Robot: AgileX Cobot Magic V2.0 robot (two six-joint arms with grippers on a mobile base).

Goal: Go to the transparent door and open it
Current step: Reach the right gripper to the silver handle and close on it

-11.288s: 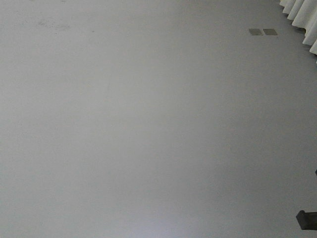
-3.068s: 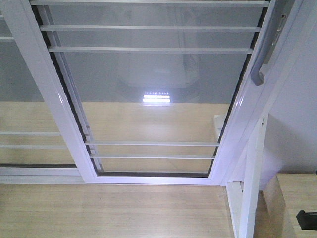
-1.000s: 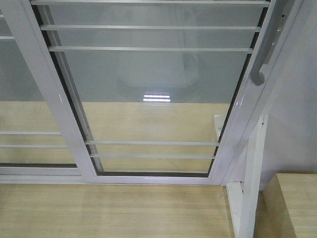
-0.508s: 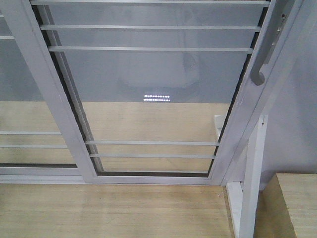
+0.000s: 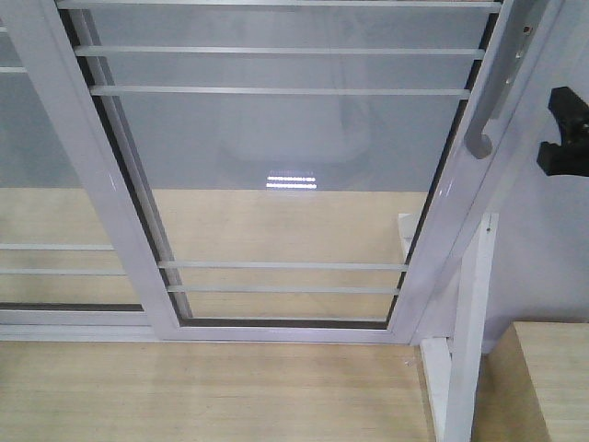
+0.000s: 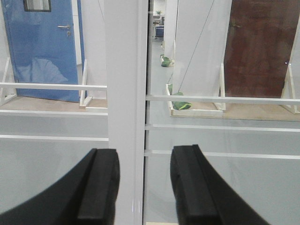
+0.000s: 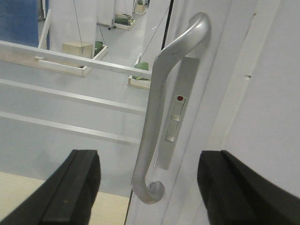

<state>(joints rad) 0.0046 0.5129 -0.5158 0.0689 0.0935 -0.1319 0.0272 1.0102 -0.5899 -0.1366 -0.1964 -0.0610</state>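
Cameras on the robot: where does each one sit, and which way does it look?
Front view: high on the robot, tilted down at the transparent door and wooden floor; the right fingers poke in beside the handle.
Left wrist view: behind the left fingers, open, facing a white frame post.
Right wrist view: behind the open right fingers, facing the handle.
Shared: front and right wrist views both show the handle and right fingers.

No readable text, label, brand or number on any surface in view.
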